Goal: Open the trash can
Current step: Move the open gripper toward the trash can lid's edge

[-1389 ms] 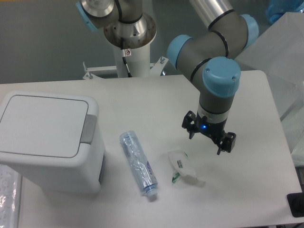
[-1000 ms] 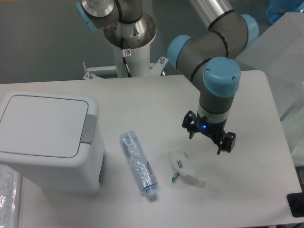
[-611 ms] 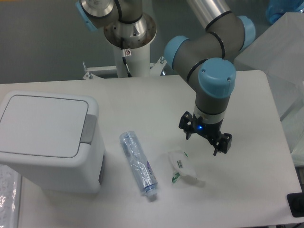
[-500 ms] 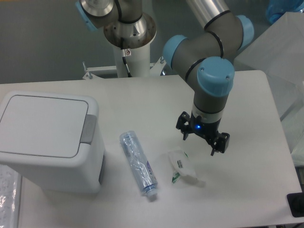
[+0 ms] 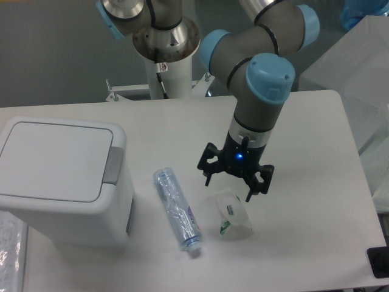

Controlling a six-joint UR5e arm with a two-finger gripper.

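The trash can (image 5: 64, 179) is a large boxy white bin at the left of the table. Its flat white lid (image 5: 55, 159) is down and the grey push-latch (image 5: 113, 165) sits at the lid's right edge. My gripper (image 5: 234, 184) hangs open and empty above the table's middle, well to the right of the bin and apart from it. Its black fingers (image 5: 206, 172) point down, high above a crumpled wrapper.
A crushed clear plastic bottle (image 5: 176, 210) lies on the table between the bin and my gripper. A crumpled clear wrapper with green print (image 5: 232, 216) lies well below the gripper. The arm's base column (image 5: 165, 55) stands at the back. The table's right edge (image 5: 358, 164) is near.
My gripper has moved left toward the bin and turned a little. It stays open. The bin, bottle and wrapper have not moved.
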